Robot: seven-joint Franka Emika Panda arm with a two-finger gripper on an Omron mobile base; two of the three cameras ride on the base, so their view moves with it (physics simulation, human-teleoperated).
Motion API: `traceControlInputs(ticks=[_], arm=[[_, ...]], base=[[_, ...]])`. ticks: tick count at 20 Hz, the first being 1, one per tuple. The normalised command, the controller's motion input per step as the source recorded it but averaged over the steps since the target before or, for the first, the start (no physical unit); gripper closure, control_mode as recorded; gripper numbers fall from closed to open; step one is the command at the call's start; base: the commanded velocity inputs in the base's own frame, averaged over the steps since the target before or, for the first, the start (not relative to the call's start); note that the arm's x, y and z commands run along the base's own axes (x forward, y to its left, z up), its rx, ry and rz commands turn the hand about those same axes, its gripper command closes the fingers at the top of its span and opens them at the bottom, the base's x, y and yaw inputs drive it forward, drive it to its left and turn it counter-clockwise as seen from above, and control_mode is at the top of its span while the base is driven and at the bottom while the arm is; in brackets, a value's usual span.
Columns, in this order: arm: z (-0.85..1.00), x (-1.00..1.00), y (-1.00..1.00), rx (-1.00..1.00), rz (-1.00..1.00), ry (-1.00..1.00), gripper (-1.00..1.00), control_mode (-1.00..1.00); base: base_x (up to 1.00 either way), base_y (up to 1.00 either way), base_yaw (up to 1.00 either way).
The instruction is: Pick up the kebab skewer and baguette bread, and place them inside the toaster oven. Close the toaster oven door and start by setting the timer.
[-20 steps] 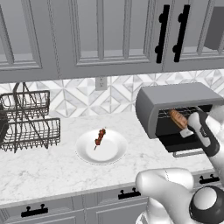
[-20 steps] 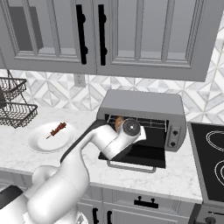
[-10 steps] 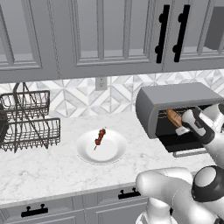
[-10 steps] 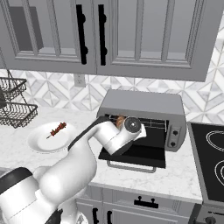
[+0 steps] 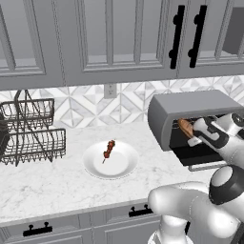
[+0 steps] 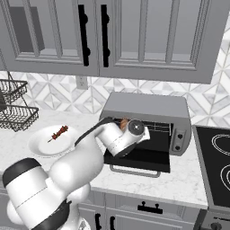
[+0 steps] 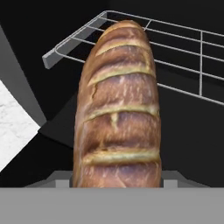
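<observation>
Baguette at the oven mouth!
We see our gripper (image 5: 194, 137) clamped on the baguette bread (image 7: 118, 109), its tip over the wire rack (image 7: 183, 48) inside the toaster oven (image 6: 148, 110); kebab skewer (image 5: 109, 149) lies on the plate (image 5: 119, 167).

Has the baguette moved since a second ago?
Yes. The baguette bread, held by the gripper, has gone up and toward the toaster oven, now reaching its open front; the plate stays put.

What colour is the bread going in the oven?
The bread is orange-brown with pale tan stripes across its crust; the hand view shows it best.
</observation>
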Motion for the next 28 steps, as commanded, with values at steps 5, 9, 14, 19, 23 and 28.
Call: traceControlInputs(ticks=[5,9,14,19,23,28], arm=[[0.00,0.39,0.00,0.00,0.00,0.00,1.00,-1.00],[-0.04,0.28,0.00,0.00,0.00,0.00,1.00,-1.00],[-0.20,0.14,0.00,0.00,0.00,-0.02,1.00,-1.00],[0.00,0.18,0.00,0.00,-0.01,-0.14,1.00,-1.00],[0.00,0.29,0.00,0.00,-0.02,-0.02,1.00,-1.00],[0.14,0.36,0.00,0.00,-0.03,0.00,1.00,-1.00]], base=[[0.00,0.00,0.00],[0.00,0.00,0.00],[0.00,0.00,0.00],[0.00,0.00,0.00],[0.00,0.00,0.00],[0.00,0.00,0.00]])
